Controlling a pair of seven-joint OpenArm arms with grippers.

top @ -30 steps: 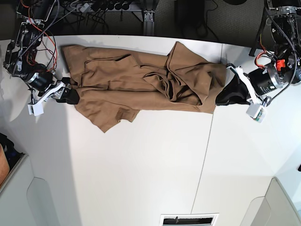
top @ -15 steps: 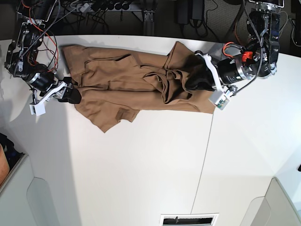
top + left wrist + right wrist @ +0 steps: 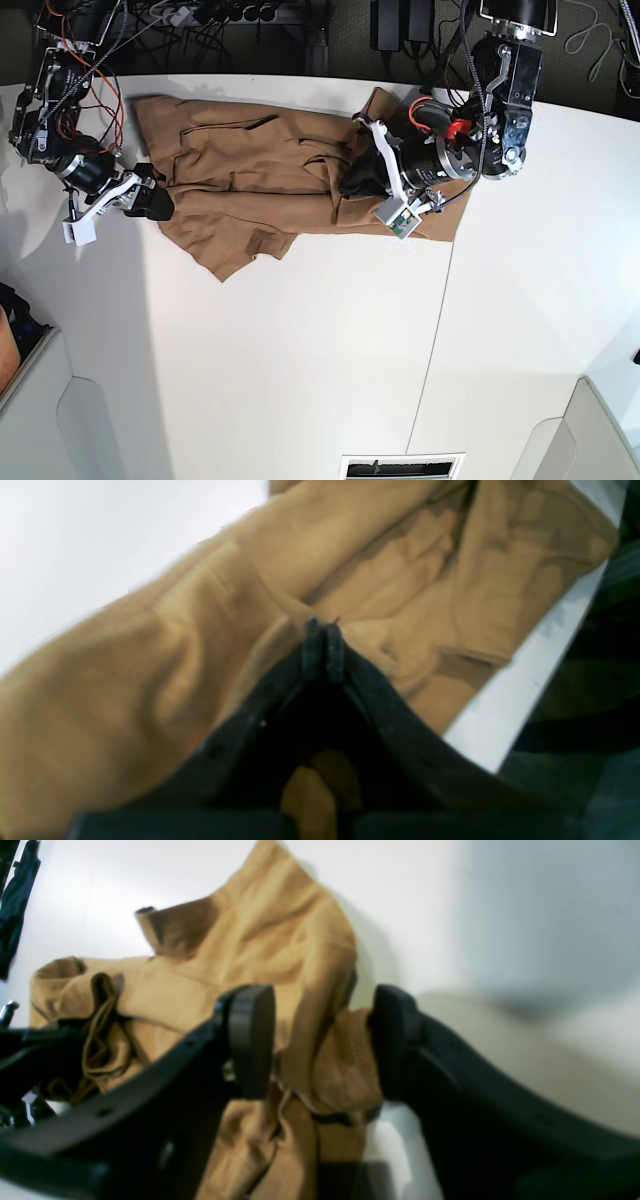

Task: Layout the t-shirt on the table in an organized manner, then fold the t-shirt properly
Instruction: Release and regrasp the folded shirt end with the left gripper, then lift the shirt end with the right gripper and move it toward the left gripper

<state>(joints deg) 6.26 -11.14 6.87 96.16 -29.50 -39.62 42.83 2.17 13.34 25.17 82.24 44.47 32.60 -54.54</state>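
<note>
The tan-brown t-shirt (image 3: 240,170) lies rumpled along the far side of the white table (image 3: 300,350), its right part bunched and folded over. My left gripper (image 3: 340,188) sits over the shirt's middle, and its fingertips (image 3: 320,630) are pressed together on a pinch of cloth (image 3: 150,655). My right gripper (image 3: 152,196) rests at the shirt's left edge. In the right wrist view its jaws (image 3: 320,1040) stand wide apart around a fold of the shirt (image 3: 270,930).
A thin dark seam (image 3: 435,330) runs down the table right of centre. Cables and a power strip (image 3: 210,12) hang behind the far edge, which is close to the shirt (image 3: 525,680). A vent (image 3: 400,467) sits at the near edge.
My left gripper has travelled from the shirt's right edge leftward to its middle, pulling cloth along and folding the right side over. The right gripper has stayed in place.
</note>
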